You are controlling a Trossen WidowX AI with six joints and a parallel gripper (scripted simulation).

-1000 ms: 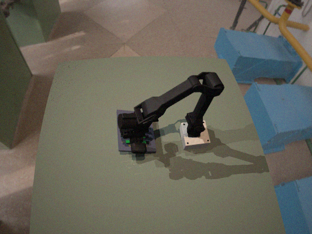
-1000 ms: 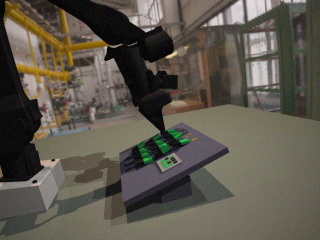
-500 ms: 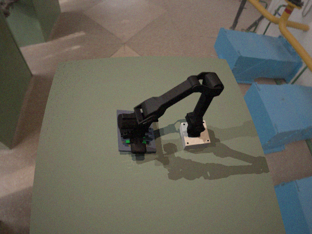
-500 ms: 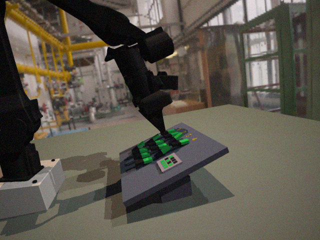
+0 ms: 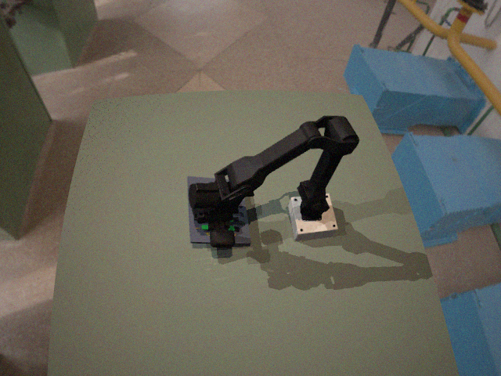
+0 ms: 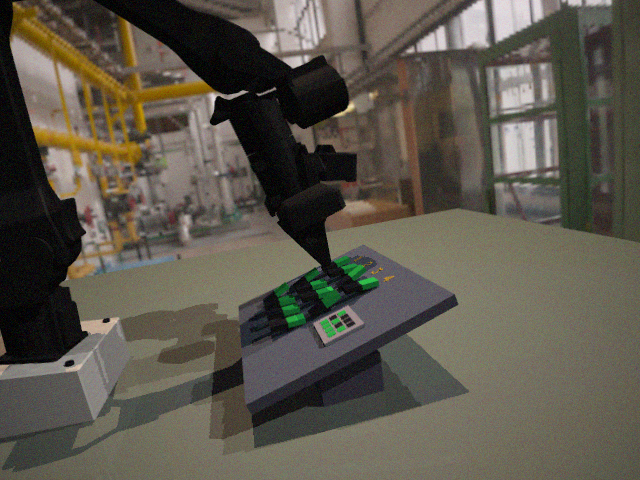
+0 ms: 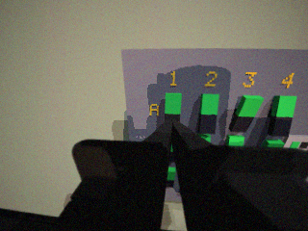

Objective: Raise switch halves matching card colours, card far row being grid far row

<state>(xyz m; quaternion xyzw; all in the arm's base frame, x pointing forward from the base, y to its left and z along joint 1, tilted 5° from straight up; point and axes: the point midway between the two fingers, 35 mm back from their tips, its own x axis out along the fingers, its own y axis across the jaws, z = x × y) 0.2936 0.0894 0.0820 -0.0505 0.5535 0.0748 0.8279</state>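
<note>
The tilted blue-grey panel (image 5: pixel 193 236) (image 6: pixel 408 310) (image 7: pixel 137 63) carries rows of green and dark rocker switches. My gripper (image 6: pixel 328 266) (image 7: pixel 171 124) is shut and empty. In the wrist view its tips are over the dark nearer half of switch A1 (image 7: pixel 173 103) and appear to be at or just above it; contact is unclear. Switches A2 (image 7: pixel 210 104), A3 (image 7: pixel 249 106) and A4 (image 7: pixel 284 106) stand to its right. The fingers hide most of the nearer rows. The small card (image 6: pixel 338 325) lies right of the grid with green and dark squares, too small to read surely.
The panel stands on a support on the green table (image 5: pixel 161 303) (image 6: pixel 542 335). The white arm base (image 5: pixel 299 226) (image 6: pixel 41 397) is on the arm's side of the panel. Yellow numbers run along the panel's far side. Blue boxes (image 5: pixel 457 174) stand beyond the table edge.
</note>
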